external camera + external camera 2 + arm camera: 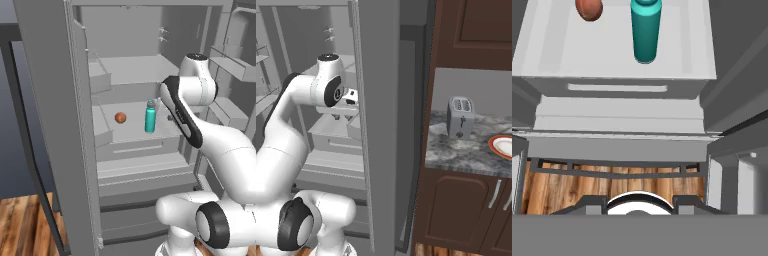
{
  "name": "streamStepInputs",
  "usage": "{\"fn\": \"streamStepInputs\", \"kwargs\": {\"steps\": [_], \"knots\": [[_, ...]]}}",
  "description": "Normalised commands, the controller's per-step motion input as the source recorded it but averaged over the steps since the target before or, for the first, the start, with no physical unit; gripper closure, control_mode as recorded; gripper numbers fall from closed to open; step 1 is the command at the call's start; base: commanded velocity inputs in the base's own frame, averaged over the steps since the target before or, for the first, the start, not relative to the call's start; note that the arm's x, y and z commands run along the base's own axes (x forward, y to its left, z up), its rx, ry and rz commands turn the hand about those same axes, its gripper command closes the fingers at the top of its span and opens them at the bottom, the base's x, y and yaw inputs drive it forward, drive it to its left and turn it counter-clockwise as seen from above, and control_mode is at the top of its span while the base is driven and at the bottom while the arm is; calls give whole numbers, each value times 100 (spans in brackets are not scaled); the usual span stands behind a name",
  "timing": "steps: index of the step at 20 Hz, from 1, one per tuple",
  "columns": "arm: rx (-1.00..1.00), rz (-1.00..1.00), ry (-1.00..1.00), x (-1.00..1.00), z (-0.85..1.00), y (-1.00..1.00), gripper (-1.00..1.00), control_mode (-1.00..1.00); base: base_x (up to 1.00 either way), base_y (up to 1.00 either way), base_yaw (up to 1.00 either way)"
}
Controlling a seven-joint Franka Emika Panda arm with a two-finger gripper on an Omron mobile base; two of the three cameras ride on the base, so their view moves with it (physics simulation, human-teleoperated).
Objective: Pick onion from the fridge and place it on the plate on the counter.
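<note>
The drawer front lies nearest, between the fingers and the shelf. Beyond it, the teal bottle stands just beside the onion. Finger spread cannot be told.

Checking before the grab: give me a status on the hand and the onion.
Hand in front of the fridge, short of the shelf, carrying nothing; jaws unclear. Onion on the middle shelf, untouched. Teal bottle upright beside it, apart.

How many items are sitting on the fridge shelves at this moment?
2: the onion on the middle shelf's left, and a teal bottle upright to its right, apart from it. The arm may hide others.
</note>
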Motion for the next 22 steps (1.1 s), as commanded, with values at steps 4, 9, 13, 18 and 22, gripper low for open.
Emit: {"fn": "streamStepInputs", "kwargs": {"steps": [4, 9, 13, 18, 22], "knots": [[0, 0, -2, -11, 0, 1, -100, -100, 0, 0, 0], [0, 0, -5, -19, 0, 27, -100, -100, 0, 0, 0], [0, 0, -6, -6, 0, 44, -100, -100, 0, 0, 0], [0, 0, -9, 0, 0, 31, -100, -100, 0, 0, 0], [0, 0, -5, 1, -3, 22, -100, -100, 0, 0, 0]]}}
